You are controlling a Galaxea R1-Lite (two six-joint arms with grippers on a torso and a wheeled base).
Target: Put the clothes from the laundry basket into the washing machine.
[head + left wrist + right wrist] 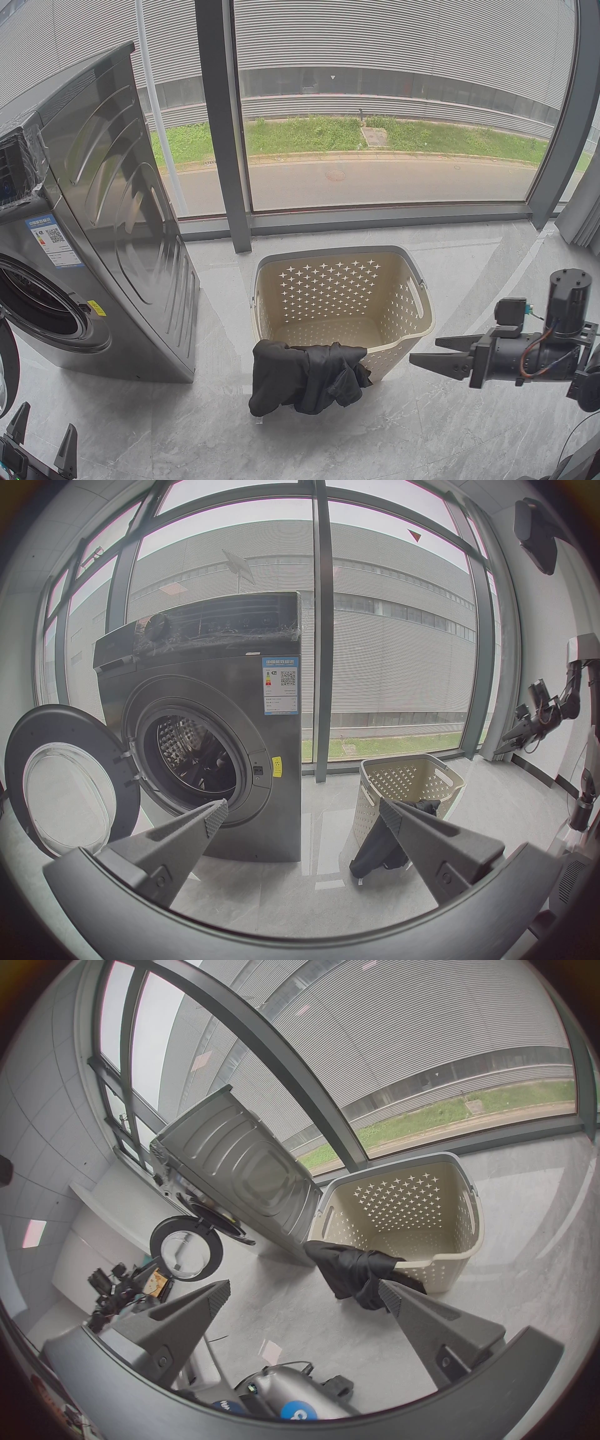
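The washing machine (119, 250) is the biggest thing before me, standing on the floor to my left by the window, its round door (69, 786) swung wide open and the steel drum (190, 755) showing inside. To its right, apart from it, the cream laundry basket (426, 312) sits on the floor in front of the glass, star-shaped holes punched through its walls. A black garment (306, 375) is draped over the basket's near rim, most of it hanging crumpled down the outside wall towards the floor; the basket's bottom shows bare behind it.

My right claw (428, 353) hangs level in the air to the right of the basket, pointing towards it, fingers spread apart with nothing between them and touching nothing. My left claw (47, 419) is low on my left, in front of the machine's open door, fingers spread wide and likewise empty.
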